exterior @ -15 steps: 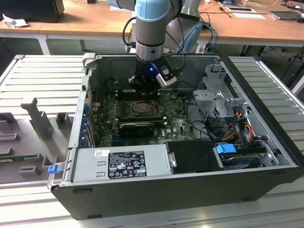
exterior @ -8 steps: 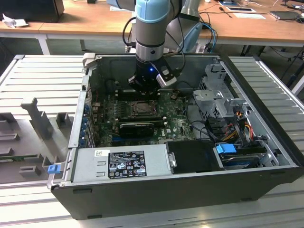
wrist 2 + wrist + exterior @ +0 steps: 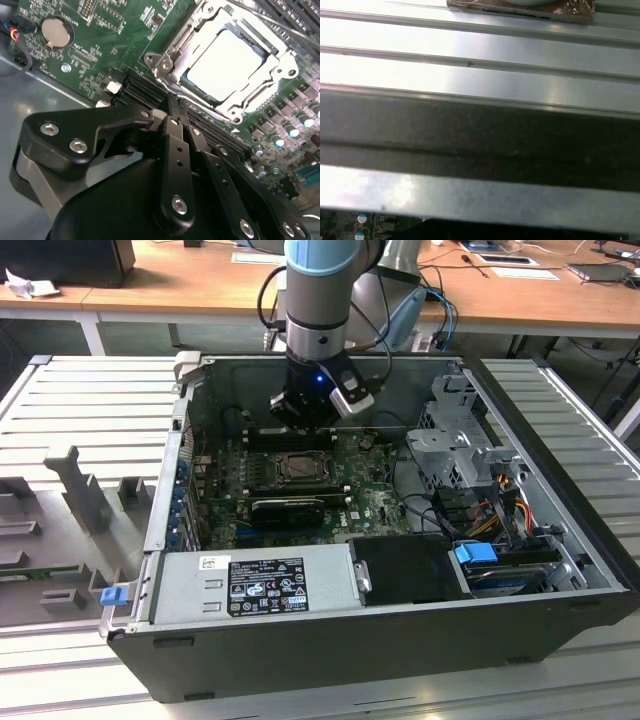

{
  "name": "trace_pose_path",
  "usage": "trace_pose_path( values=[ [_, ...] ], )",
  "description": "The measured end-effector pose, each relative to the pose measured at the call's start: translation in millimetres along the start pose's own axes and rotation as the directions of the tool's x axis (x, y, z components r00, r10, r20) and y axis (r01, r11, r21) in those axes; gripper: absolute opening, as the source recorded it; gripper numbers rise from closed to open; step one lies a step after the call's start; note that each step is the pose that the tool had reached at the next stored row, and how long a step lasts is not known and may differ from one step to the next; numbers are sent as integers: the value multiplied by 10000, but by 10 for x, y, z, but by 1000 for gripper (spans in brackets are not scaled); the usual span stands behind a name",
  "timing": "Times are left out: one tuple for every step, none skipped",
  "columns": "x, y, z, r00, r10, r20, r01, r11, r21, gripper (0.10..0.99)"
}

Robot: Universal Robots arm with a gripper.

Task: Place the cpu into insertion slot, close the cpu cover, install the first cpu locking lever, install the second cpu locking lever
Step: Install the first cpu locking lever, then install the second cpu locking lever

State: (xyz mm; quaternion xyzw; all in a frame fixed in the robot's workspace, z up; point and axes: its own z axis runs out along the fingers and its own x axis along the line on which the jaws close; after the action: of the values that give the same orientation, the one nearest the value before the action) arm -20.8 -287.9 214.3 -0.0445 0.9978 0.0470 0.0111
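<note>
Where the green motherboard (image 3: 100, 60) lies in the case, the flat silver-grey metal cpu (image 3: 225, 62) sits under the thin silvery cover frame (image 3: 170, 60). Just above, the black gripper (image 3: 172, 116) hangs clenched, grasping nothing.

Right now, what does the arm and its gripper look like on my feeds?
The arm is silver-grey with a light blue joint cap, black cables looping beside it and a blue light at the wrist. The gripper is matte black, with slim bolted finger links and silver screws.
</note>
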Motion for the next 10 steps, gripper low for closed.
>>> trace_pose_path(
  values=[
    [0,-7,-1,10000,-1,0,1,10000,0,106],
    [1,-15,-1,10000,0,1,0,10000,0,106],
    [2,-23,-2,10000,1,1,-1,10000,-1,106],
    [2,-26,-2,10000,1,1,-1,10000,-1,106],
    [2,-29,-3,10000,0,0,0,10000,0,106],
    [3,-32,-3,10000,0,1,0,10000,0,106],
    [3,-35,-3,10000,0,1,0,10000,-1,106],
    [3,-38,-3,10000,0,1,0,10000,0,106],
    [4,-43,-4,10000,0,0,0,10000,1,106],
    [4,-46,-4,10000,1,1,-1,10000,-1,106]
  ],
)
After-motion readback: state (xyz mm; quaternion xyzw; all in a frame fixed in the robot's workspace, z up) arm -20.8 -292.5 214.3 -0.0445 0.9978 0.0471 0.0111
